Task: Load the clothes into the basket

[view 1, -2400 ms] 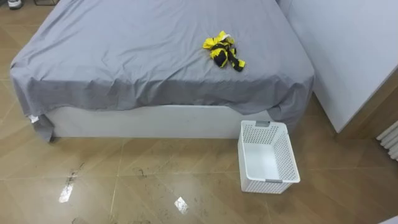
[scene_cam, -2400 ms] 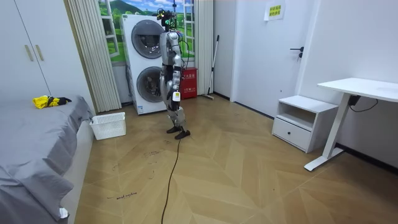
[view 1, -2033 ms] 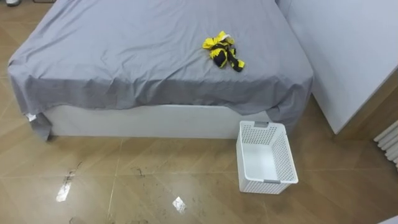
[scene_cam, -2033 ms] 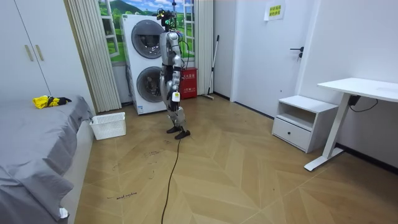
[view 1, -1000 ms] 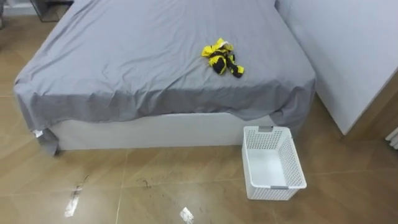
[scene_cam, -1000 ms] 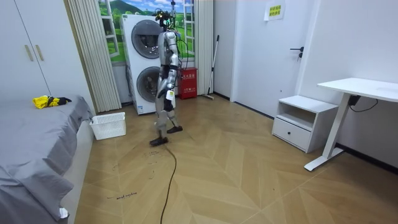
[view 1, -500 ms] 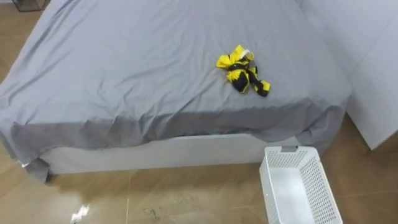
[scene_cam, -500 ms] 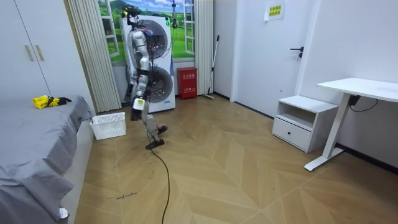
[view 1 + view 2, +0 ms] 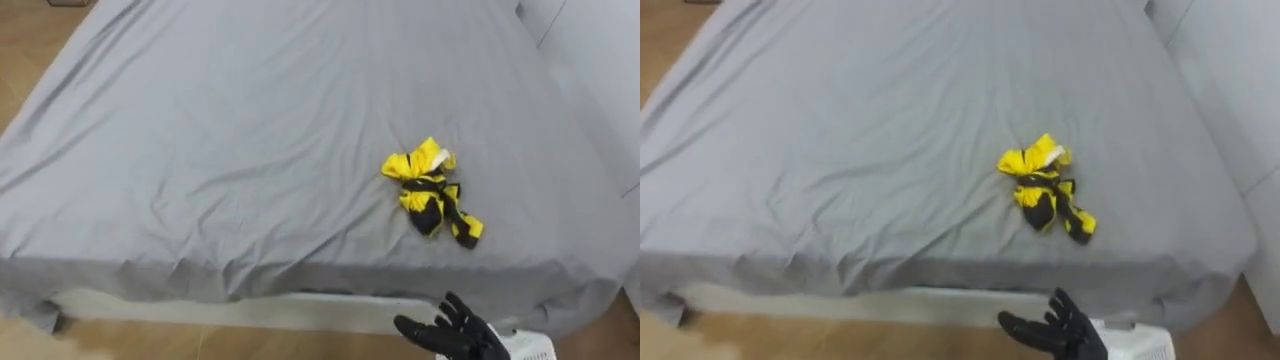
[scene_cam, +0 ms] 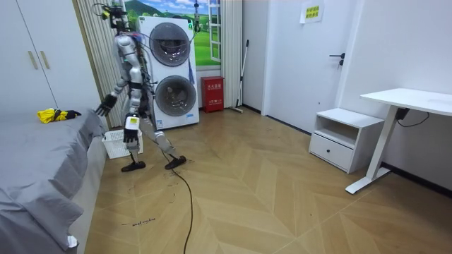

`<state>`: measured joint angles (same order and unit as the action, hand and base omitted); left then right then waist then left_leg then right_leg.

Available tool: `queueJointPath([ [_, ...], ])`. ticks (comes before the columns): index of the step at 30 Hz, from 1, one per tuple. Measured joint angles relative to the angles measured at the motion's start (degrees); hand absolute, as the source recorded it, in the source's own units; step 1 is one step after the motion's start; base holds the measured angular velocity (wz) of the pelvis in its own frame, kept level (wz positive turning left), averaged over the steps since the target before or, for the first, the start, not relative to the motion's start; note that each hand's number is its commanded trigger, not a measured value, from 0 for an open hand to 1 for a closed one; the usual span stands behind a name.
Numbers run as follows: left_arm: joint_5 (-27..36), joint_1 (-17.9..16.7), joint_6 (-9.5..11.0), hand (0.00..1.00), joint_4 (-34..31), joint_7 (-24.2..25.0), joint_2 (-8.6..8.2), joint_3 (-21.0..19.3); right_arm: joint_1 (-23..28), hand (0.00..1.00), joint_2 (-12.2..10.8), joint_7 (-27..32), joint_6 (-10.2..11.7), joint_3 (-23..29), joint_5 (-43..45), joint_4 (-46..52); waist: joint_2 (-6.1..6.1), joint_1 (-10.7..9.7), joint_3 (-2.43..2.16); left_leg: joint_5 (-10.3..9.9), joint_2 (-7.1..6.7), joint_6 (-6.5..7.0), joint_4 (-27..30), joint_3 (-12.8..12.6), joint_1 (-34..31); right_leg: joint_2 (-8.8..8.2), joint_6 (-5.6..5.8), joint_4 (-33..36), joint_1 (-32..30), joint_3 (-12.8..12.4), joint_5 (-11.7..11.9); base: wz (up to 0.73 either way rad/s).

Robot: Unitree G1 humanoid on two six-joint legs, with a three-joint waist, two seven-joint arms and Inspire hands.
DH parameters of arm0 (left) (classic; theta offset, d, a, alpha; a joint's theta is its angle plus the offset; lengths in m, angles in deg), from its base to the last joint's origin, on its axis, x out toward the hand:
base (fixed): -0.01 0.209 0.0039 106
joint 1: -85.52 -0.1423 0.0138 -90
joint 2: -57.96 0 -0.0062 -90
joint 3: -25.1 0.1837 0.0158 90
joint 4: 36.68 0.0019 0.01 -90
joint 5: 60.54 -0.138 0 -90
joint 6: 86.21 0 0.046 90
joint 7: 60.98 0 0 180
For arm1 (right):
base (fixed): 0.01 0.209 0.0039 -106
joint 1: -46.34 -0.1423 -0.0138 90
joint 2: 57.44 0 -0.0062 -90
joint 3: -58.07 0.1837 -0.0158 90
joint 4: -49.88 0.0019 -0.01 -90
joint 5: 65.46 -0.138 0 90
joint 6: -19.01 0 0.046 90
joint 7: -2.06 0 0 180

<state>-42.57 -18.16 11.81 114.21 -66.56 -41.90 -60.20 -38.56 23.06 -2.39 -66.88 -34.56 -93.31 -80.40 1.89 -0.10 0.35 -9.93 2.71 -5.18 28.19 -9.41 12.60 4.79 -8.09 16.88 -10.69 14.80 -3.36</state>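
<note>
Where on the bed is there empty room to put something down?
The left and middle of the grey bed are bare, also the strip between the yellow-and-black clothes and the near edge. It is crowded at lower right: the robot hand is by the basket.

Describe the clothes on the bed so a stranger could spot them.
Start at the wide grey bed. Near its front right edge lies a small crumpled bundle of clothes. It alone is bright yellow and black against the plain grey.

Grey-sheeted bed [image 10: 35, 159] along the room view's left, herringbone wood floor [image 10: 282, 204], stacked washing machines [image 10: 173, 70] beside a curtain [image 10: 90, 56], white wardrobe [image 10: 35, 60], white door [image 10: 311, 70], low cabinet [image 10: 340, 137], white desk [image 10: 413, 99]
</note>
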Motion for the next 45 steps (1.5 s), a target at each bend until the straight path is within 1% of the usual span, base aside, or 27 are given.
queueJointPath([
  [1,-0.1,-0.7,0.1,0.0,0.2,0.0,0.01,-0.7,-0.3,0.0,-0.1,-0.5,0.5,-0.7,-0.3,0.8,-0.27,0.0,-0.19,2.9,1.02,-0.43,7.6,0.2,-2.1,0.12,0.2,-4.0,4.4,0.7,-1.5,-0.26],
  [2,0.1,-0.8,0.1,0.0,0.5,0.0,-0.04,-0.7,-0.8,0.0,0.0,-0.6,1.0,-0.8,-0.9,0.8,0.02,-0.1,-0.02,1.8,1.99,0.44,10.4,0.2,-3.6,0.44,0.19,-5.0,5.9,0.6,-1.7,0.04],
  [3,0.8,0.0,0.4,0.0,0.5,0.0,0.14,-0.7,-1.1,0.0,-0.1,-0.4,1.5,-0.8,-1.6,0.8,-0.91,-1.2,0.67,-2.0,3.19,2.32,13.2,0.3,-6.9,0.36,0.53,-6.1,8.1,0.5,-2.3,0.22],
  [4,2.4,0.1,0.9,0.0,-0.4,0.0,0.19,-0.3,-1.1,0.0,-0.1,-0.2,1.5,-0.9,-2.0,0.8,-1.66,-1.1,0.85,-5.0,3.54,2.47,13.4,0.4,-10.6,0.05,0.88,-7.2,9.8,-0.7,-2.5,0.15],
  [5,3.1,0.2,1.1,0.0,-0.8,0.0,0.15,0.0,-1.2,0.0,-0.1,0.2,1.5,-0.8,-2.2,0.8,-2.09,-0.7,0.92,-6.3,3.53,2.42,12.7,0.7,-12.6,-0.15,1.03,-7.5,10.3,-1.1,-2.6,-0.23],
  [6,3.8,0.4,1.2,0.0,-1.6,0.0,-0.09,-0.1,-1.2,0.0,-0.1,0.8,1.4,-0.5,-2.2,0.9,-2.72,0.3,0.95,-8.5,3.48,2.43,9.3,1.5,-16.3,-0.37,1.33,-8.0,10.9,-2.6,-2.8,-0.55],
  [7,4.0,0.6,1.6,0.0,-2.0,0.0,-0.11,-0.4,-1.1,0.0,0.0,1.7,1.3,-0.3,-2.1,1.6,-2.87,1.0,0.84,-8.7,3.54,2.05,3.7,2.1,-19.6,-0.46,1.71,-8.2,11.0,-3.8,-3.0,-0.56],
  [8,3.9,1.0,1.9,0.0,-2.0,0.0,-0.12,-0.5,-0.7,0.0,0.1,2.3,1.2,-0.2,-2.0,2.6,-2.8,1.2,0.8,-8.4,3.68,1.82,0.5,2.3,-21.1,-0.47,1.95,-8.1,10.9,-4.1,-3.2,-0.56],
  [9,4.0,1.5,2.2,0.0,-1.9,0.0,-0.11,-0.7,0.6,0.0,0.3,3.0,1.1,0.1,-2.1,4.6,-2.92,1.8,0.52,-4.5,3.91,4.5,-2.5,2.1,-22.7,-0.87,2.86,-7.4,10.8,-5.5,-4.0,-0.42],
  [10,3.8,1.0,2.2,0.0,-1.7,0.0,-0.18,-0.7,2.1,0.0,0.6,3.1,0.8,0.0,-2.1,6.9,-2.66,1.8,-0.44,-4.4,2.87,4.73,-5.4,2.1,-20.7,-1.47,3.57,-7.0,10.9,-6.3,-4.1,-0.38],
  [11,3.8,1.0,2.1,0.0,-1.7,0.0,-0.2,-0.7,2.6,0.0,0.7,3.0,0.8,0.1,-2.1,8.2,-2.88,1.5,-0.56,-4.2,2.3,5.03,-6.7,2.0,-19.6,-1.82,3.82,-7.1,11.1,-6.8,-4.2,-0.28],
  [12,3.8,1.0,2.1,0.0,-1.4,0.0,-0.14,-0.6,2.8,0.0,1.1,3.0,0.9,0.2,-2.1,9.7,-3.17,1.4,-0.54,-3.7,1.36,5.43,-8.9,1.7,-17.7,-2.27,4.33,-7.3,11.8,-7.0,-4.5,-0.22],
  [13,3.8,0.9,2.1,0.0,-0.9,0.2,-0.21,-0.5,2.8,0.0,1.2,3.1,1.6,0.7,-2.2,10.6,-3.17,1.2,-0.57,-3.4,0.7,5.62,-10.2,1.7,-16.2,-2.85,4.57,-7.3,12.4,-7.0,-4.6,-0.2],
  [15,3.7,0.4,2.1,0.0,-0.8,0.7,-0.25,-0.6,2.7,0.0,1.2,3.3,2.7,1.3,-2.1,11.2,-3.05,0.7,-0.6,-3.2,0.2,5.77,-11.9,1.7,-14.8,-3.18,4.75,-7.3,12.9,-6.9,-4.7,0.0],
  [16,3.7,0.3,1.9,0.0,-0.4,1.1,-0.15,-0.6,2.5,0.0,1.2,3.6,2.9,1.6,-2.1,11.5,-3.3,0.6,-0.79,-2.7,-0.45,5.89,-12.8,1.8,-14.4,-3.49,4.98,-7.3,12.8,-6.9,-4.8,0.05],
  [17,3.7,0.3,1.8,0.0,-0.2,1.1,-0.14,-0.5,2.4,0.0,1.3,3.9,2.9,1.7,-1.9,11.6,-3.27,0.4,-0.75,-2.5,-0.46,5.97,-13.2,1.8,-14.3,-3.63,5.09,-7.3,12.7,-6.9,-4.9,0.05],
  [18,3.7,0.2,1.2,0.0,0.0,1.1,-0.15,-0.5,2.2,0.0,1.4,4.3,2.9,1.7,-1.4,11.6,-3.03,0.3,-0.57,-2.4,-0.6,6.09,-14.1,1.9,-14.0,-3.76,5.12,-7.3,12.7,-6.9,-4.9,0.05],
  [19,3.8,0.2,0.7,0.0,0.2,1.1,-0.06,-0.6,2.3,0.0,1.4,4.4,2.9,1.7,-0.9,11.6,-3.02,0.2,-0.52,-2.2,-0.78,6.18,-14.7,1.9,-13.8,-3.89,5.38,-7.3,12.6,-6.9,-5.1,0.06],
  [21,3.8,0.4,0.5,0.0,0.4,1.1,0.02,-0.6,2.3,0.0,1.4,4.4,2.9,1.5,-0.8,11.6,-3.2,0.3,-0.41,-2.2,-1.29,6.22,-15.0,1.9,-13.9,-4.19,5.88,-7.3,12.3,-6.7,-5.4,0.0],
  [23,3.8,0.5,0.1,0.0,0.5,1.1,0.03,-0.7,2.1,0.0,1.3,4.3,2.8,1.5,0.9,11.6,-3.28,0.4,-0.42,-2.1,-1.38,6.36,-15.7,1.9,-13.9,-4.28,5.89,-7.3,11.9,-6.8,-5.4,-0.02],
  [25,3.8,0.5,-0.2,0.0,0.5,1.1,0.27,-0.7,1.6,0.0,1.3,4.3,2.4,1.5,2.5,11.8,-3.58,0.4,-0.26,-2.0,-1.48,6.55,-16.2,1.8,-14.0,-4.52,5.99,-7.3,11.5,-6.8,-5.5,-0.02],
  [28,3.8,0.9,-0.5,0.0,0.7,1.2,0.77,-0.7,0.7,0.0,1.3,4.4,2.1,1.2,3.6,13.2,-4.05,0.4,-0.17,-1.9,-1.73,6.73,-16.5,1.6,-14.7,-4.73,6.04,-7.2,10.7,-6.7,-5.5,-0.06],
  [31,3.9,1.4,-0.9,0.0,1.1,1.4,1.39,-0.2,-0.8,0.0,1.3,4.3,2.0,-0.6,3.6,14.5,-4.66,0.5,-0.22,-1.8,-2.24,6.88,-16.5,1.7,-15.2,-4.82,6.04,-7.2,10.3,-6.7,-5.5,0.01],
  [35,3.9,1.7,-1.5,0.0,1.0,1.6,1.35,-0.1,-2.2,0.0,1.2,4.0,2.0,-1.4,4.3,14.3,-4.55,0.6,-0.19,-1.7,-2.43,7.11,-16.4,1.8,-15.7,-4.85,6.05,-7.3,9.9,-6.6,-5.5,0.03],
  [38,3.9,1.9,-1.6,0.0,1.0,1.8,1.33,-0.1,-3.0,0.0,1.2,3.8,2.1,-2.8,5.4,13.1,-4.42,0.7,-0.17,-1.5,-2.45,7.36,-16.3,2.1,-16.9,-5.4,6.16,-7.3,8.9,-6.0,-5.6,0.05],
  [41,3.9,2.3,-1.5,0.0,1.0,1.8,1.33,0.0,-3.9,0.0,1.1,3.7,2.0,-4.4,5.8,8.9,-4.4,0.7,-0.16,-1.3,-2.59,7.59,-16.1,2.1,-18.2,-5.74,6.36,-7.1,8.0,-5.1,-5.7,0.1],
  [45,3.9,3.2,-1.5,0.0,1.1,1.8,1.37,0.0,-6.3,0.0,1.2,5.3,2.1,-4.6,6.3,3.1,-4.41,1.2,-0.11,-1.2,-2.92,7.8,-15.5,3.4,-19.9,-5.81,6.45,-7.0,7.0,-3.7,-5.7,0.14],
])
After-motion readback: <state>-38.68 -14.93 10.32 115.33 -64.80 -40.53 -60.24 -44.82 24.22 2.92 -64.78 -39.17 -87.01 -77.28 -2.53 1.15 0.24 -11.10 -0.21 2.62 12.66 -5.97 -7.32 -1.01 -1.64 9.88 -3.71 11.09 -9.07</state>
